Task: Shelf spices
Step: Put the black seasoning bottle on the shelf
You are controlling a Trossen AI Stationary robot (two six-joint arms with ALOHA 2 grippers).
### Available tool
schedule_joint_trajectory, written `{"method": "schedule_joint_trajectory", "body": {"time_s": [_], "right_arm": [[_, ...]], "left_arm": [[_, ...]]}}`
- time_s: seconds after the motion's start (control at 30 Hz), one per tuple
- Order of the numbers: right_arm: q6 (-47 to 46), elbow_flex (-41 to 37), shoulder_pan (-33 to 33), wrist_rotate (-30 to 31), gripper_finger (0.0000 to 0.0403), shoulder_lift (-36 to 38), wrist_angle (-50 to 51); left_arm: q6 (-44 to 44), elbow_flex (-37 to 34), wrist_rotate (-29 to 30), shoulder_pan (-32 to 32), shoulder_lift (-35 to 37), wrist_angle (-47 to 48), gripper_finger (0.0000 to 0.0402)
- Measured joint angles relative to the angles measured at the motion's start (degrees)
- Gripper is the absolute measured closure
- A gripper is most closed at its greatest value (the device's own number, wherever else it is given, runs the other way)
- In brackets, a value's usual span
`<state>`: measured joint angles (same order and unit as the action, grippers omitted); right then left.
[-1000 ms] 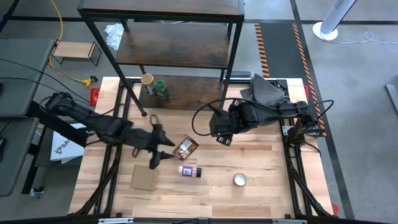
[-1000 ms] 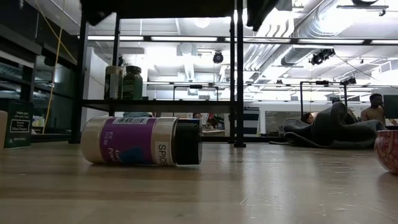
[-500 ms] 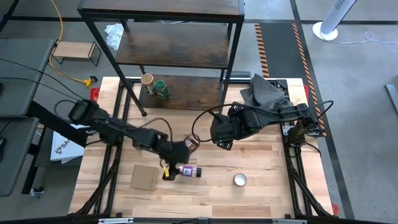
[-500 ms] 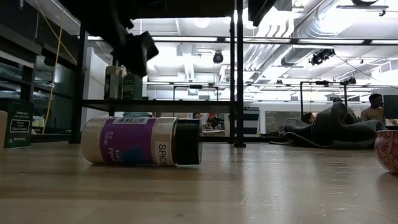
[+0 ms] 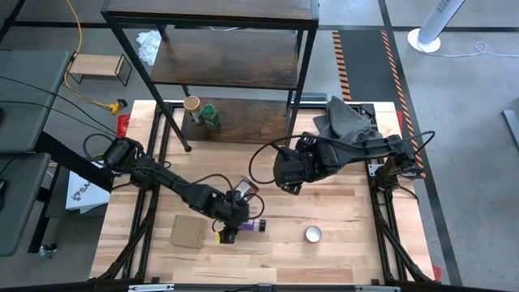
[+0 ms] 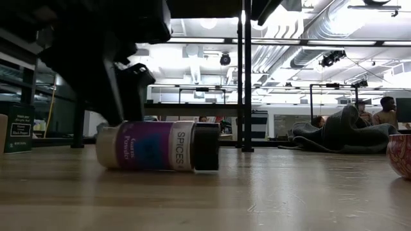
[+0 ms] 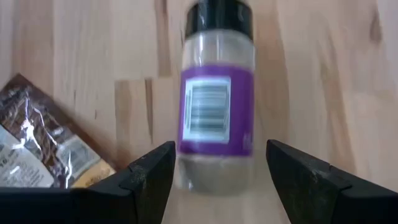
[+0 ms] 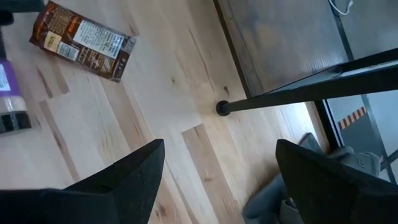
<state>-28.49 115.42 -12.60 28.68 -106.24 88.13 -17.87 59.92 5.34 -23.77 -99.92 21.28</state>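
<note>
The dark-capped jar with the purple-white label (image 5: 250, 225) (image 6: 157, 145) lies on its side on the table. My left gripper (image 5: 229, 231) (image 7: 221, 152) is open, low over the table, with one finger on each side of the jar's bottom end (image 7: 214, 177). The brown-orange pouch (image 5: 246, 189) (image 8: 84, 40) lies flat just beyond the jar. The tan-lidded jar (image 5: 192, 104) and green-lidded jar (image 5: 209, 113) stand on the shelf's lowest board (image 5: 243, 122). My right gripper (image 5: 288, 174) (image 8: 217, 162) is open and hovers right of the pouch. The small silvery tin is right of the jar. My left gripper comes from above, slanting along the jar, with its open fingers (image 7: 152, 171) beside the jar's bottom end (image 7: 214, 177). I cannot tell whether either finger touches the jar. The jar rests on its side on the table.
A flat brown cardboard square (image 5: 187, 232) lies left of the jar and a round silvery disc (image 5: 313, 234) lies to its right. A grey cloth (image 5: 345, 118) is heaped at the table's far right. The shelf's black legs (image 8: 222, 108) stand on the table's far half.
My left gripper has swept toward the table's right and near edge and come down at the purple-label jar, its fingers now at the bottom end. The jar has shifted slightly toward the right and rolled a little, so its label has turned.
</note>
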Motion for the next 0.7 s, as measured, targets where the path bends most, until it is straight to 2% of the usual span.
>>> {"method": "schedule_joint_trajectory", "body": {"time_s": [0.27, 0.37, 0.7], "right_arm": [[-1.4, 0.0, 0.0, 0.2, 0.0100, 0.0, -0.6], [-1.5, 0.0, 0.0, 0.3, 0.0100, 0.0, -0.9], [-1.5, 0.0, 0.2, 1.6, 0.0100, 0.0, -1.8]], "left_arm": [[-1.5, 0.0, 0.2, -0.1, 0.0, -1.7, 0.0154], [-0.1, 0.0, 2.4, -0.3, -0.5, -1.7, 0.0154], [1.1, 0.9, 3.2, 0.0, -6.7, -1.6, 0.0154]]}}
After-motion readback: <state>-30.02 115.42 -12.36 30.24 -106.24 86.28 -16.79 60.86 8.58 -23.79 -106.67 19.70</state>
